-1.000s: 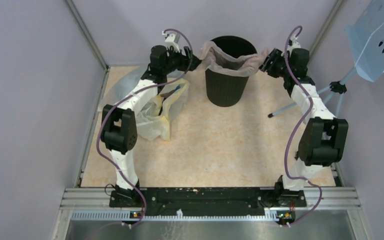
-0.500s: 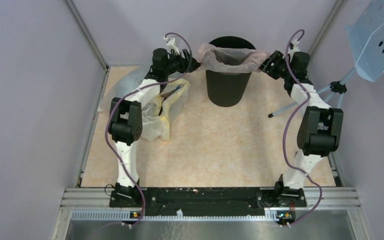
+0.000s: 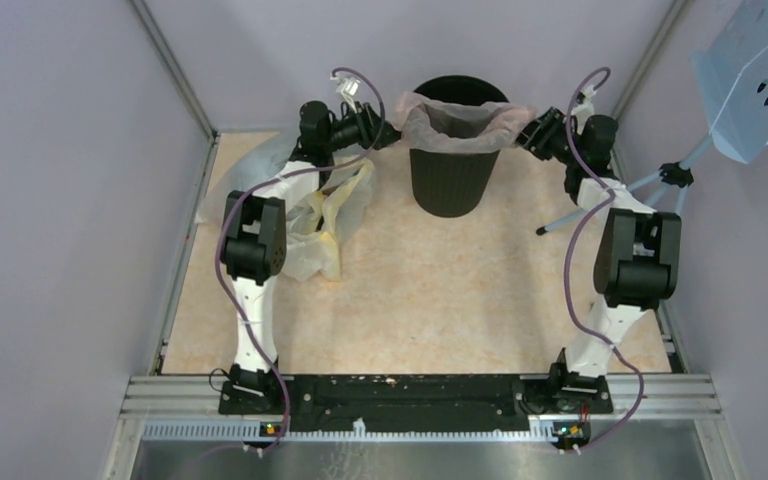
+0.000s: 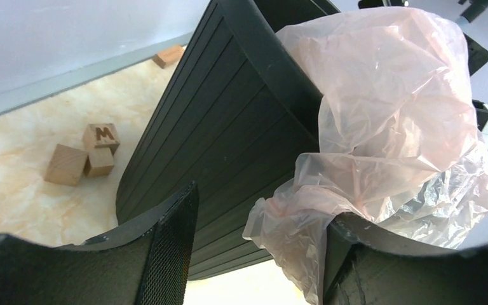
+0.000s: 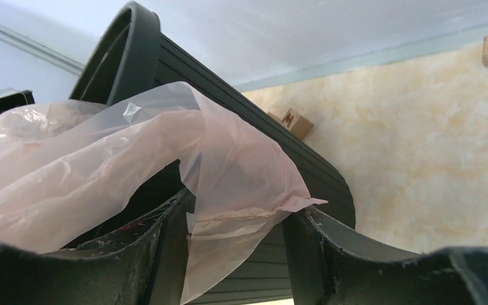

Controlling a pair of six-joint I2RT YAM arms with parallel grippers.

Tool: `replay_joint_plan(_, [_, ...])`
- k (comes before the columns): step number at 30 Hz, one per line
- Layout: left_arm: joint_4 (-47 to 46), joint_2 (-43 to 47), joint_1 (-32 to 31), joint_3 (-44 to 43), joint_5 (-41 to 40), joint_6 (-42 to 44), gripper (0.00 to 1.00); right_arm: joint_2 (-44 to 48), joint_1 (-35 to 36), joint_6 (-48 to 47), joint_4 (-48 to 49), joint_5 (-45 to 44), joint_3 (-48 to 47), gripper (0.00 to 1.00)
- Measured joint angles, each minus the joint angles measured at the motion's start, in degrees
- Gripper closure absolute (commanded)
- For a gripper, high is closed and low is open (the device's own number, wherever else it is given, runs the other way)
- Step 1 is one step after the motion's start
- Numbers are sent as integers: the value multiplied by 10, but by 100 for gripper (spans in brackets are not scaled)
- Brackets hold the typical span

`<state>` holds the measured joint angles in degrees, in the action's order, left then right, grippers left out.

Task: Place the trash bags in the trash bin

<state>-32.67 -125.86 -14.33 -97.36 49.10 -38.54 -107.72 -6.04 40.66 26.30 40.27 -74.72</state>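
Observation:
The black ribbed trash bin (image 3: 450,175) stands at the back middle of the table. A pale pink see-through trash bag (image 3: 460,122) lies over its mouth, with its edges hanging over the rim on both sides. My left gripper (image 3: 388,132) is at the bin's left rim. In the left wrist view (image 4: 260,204) its jaws are wide apart, and the bag (image 4: 387,108) drapes over one finger against the bin (image 4: 229,127). My right gripper (image 3: 530,135) is at the right rim. Its jaws (image 5: 238,206) are apart, with a flap of bag (image 5: 241,171) hanging loose between them.
A heap of yellowish and clear plastic bags (image 3: 325,215) lies left of the bin under my left arm. Small wooden blocks (image 4: 79,159) sit on the floor behind the bin. A tripod (image 3: 675,178) with a blue perforated panel (image 3: 755,80) stands at the right wall.
Both arms have come down a little at the bin's rim. The bag has been lowered a little over the near side of the rim and now lies more evenly across the mouth.

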Motion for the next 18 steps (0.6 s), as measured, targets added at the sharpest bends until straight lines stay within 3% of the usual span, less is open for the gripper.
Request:
replay_joint_plan(7, [-7,56,0,87,17,-7,36,108,11,-11,-33,-38,110,49])
replay_joint_plan(12, [19,132,-7,174,19,-16,35,218,25,-33,-125,-78,153,50])
replay_joint_plan(18, [171,254,-37,234,-43,34,35,383,43,-59,-246,-153,200,49])
